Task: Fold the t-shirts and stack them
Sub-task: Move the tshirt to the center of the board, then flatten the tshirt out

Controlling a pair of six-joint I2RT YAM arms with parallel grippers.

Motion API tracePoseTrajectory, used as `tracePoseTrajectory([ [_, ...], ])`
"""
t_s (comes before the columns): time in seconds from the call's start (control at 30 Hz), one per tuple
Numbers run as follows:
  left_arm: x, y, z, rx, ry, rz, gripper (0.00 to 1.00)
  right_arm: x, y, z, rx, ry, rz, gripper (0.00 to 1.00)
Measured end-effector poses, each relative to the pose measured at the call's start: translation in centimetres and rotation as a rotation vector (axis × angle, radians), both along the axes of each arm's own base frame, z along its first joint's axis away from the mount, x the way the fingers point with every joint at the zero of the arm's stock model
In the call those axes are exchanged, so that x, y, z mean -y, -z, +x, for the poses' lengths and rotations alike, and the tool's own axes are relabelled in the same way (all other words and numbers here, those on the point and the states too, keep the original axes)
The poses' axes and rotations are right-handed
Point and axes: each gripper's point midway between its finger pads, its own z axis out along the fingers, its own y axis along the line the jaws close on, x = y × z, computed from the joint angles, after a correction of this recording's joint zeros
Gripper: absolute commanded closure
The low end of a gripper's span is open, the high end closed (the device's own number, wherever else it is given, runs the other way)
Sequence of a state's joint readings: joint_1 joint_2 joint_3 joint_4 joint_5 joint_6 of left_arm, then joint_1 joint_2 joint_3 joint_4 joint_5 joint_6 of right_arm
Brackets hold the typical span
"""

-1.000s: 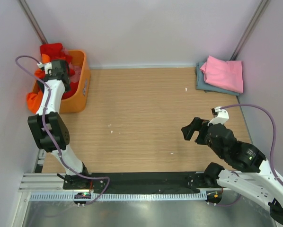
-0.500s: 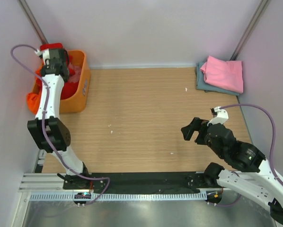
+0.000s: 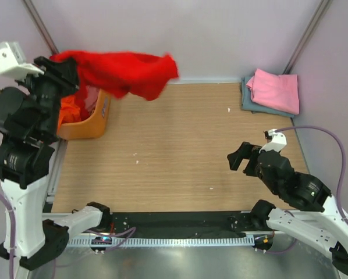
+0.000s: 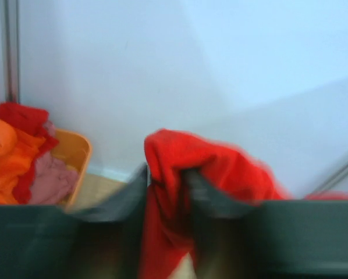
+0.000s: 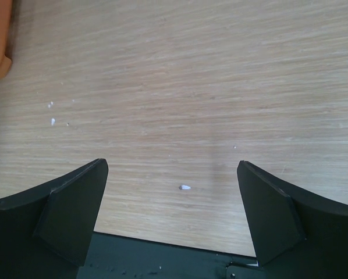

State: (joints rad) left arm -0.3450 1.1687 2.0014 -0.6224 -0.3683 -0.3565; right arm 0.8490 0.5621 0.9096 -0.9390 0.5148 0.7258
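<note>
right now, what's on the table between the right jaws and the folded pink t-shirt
nothing: in the top view the stretch of table from the open right jaws to the pink t-shirt is bare wood

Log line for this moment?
left gripper: shut on red t-shirt, aloft near basket | right gripper: open | folded: pink t-shirt on grey-blue t-shirt
</note>
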Motion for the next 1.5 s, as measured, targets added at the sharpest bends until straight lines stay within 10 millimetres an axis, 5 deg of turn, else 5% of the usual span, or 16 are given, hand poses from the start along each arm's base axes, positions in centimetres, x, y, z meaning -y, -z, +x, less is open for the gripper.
tracePoseTrajectory([
  [0.03, -0.4, 0.8, -0.9, -0.005, -0.005, 0.003, 0.01, 0.3, -0.6, -0.1, 0.010, 0.009, 0.007, 0.00],
  [0.17, 0.1, 8.9, 0.6, -0.185, -0.013, 0.019, 0.00, 1.9, -4.2, -0.6, 0.083, 0.049, 0.067, 0.00],
  [0.3, 1.4, 24.3, 3.4, -0.581, -0.019, 0.107, 0.00, 3.1, -7.6, -1.5, 0.149, 0.059, 0.143, 0.00],
  [0.4, 1.0, 34.1, 0.6, -0.839, -0.019, 0.161, 0.00, 2.3, -7.6, -1.6, 0.132, 0.028, 0.149, 0.00],
  [0.47, 0.5, 35.6, -1.7, -0.877, -0.009, 0.149, 0.03, 1.1, -6.4, -1.3, 0.082, -0.003, 0.120, 0.00],
  [0.63, 1.3, 31.8, -5.7, -0.696, 0.098, -0.021, 0.21, -2.7, 0.7, 0.1, -0.125, -0.044, 0.004, 0.00],
  [0.7, 2.4, 32.3, -7.0, -0.685, 0.164, -0.094, 0.24, -3.2, 3.6, 0.1, -0.197, -0.041, -0.037, 0.00],
  [0.83, 4.8, 39.4, -9.7, -0.873, 0.255, -0.180, 0.23, -2.8, 6.2, -0.2, -0.273, 0.013, -0.072, 0.00],
  [0.97, 5.9, 45.9, -13.7, -1.095, 0.287, -0.216, 0.11, -3.3, 8.1, 0.1, -0.341, 0.038, -0.120, 0.00],
  [1.07, 6.6, 47.6, -15.5, -1.185, 0.298, -0.237, 0.00, -3.8, 11.4, -0.2, -0.426, 0.041, -0.170, 0.00],
  [1.2, 7.7, 49.1, -17.0, -1.269, 0.299, -0.219, 0.00, -2.6, 15.2, -1.9, -0.518, 0.073, -0.218, 0.00],
  [1.5, 11.0, 53.9, -20.9, -1.403, 0.262, 0.068, 0.09, -1.1, 19.7, -5.6, -0.633, 0.128, -0.215, 0.08],
])
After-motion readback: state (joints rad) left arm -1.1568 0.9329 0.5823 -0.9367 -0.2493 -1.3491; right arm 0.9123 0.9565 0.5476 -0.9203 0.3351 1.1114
